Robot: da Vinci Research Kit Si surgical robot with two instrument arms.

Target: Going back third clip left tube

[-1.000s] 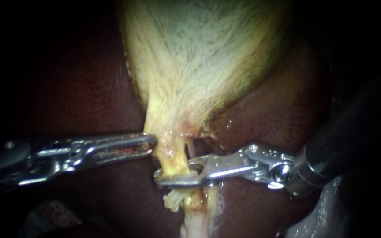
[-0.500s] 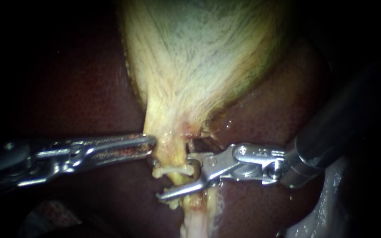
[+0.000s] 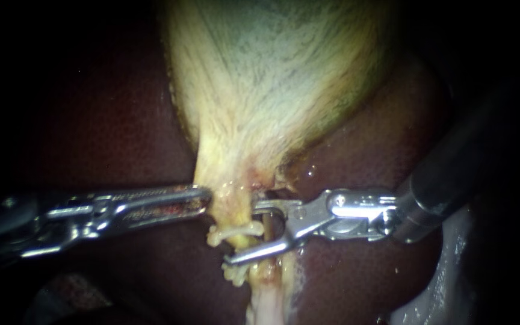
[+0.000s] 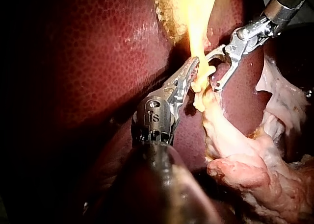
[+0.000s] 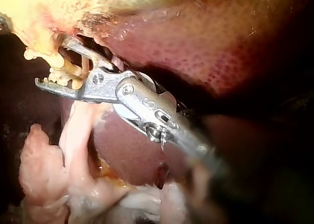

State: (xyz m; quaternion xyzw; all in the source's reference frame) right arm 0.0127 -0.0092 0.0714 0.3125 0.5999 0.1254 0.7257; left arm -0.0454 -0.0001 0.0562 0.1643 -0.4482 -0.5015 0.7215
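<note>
Pale clip (image 3: 234,231) clamped across left tube (image 3: 231,209); tube yellowish, upright

A surgical training lab is suggested: a dark red liver (image 3: 368,156) and pale gallbladder (image 3: 272,78) are shown close up under endoscope light, reached by the slender left instrument (image 3: 203,197) and right instrument (image 3: 242,233).

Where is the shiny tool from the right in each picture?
Endoscope view: right instrument, entering from the right, lower middle.
Left wrist view: right instrument, just ahead of the left instrument.
Right wrist view: right instrument, the camera's own.
Shared landmark: pale clip between its open jaws.
</note>
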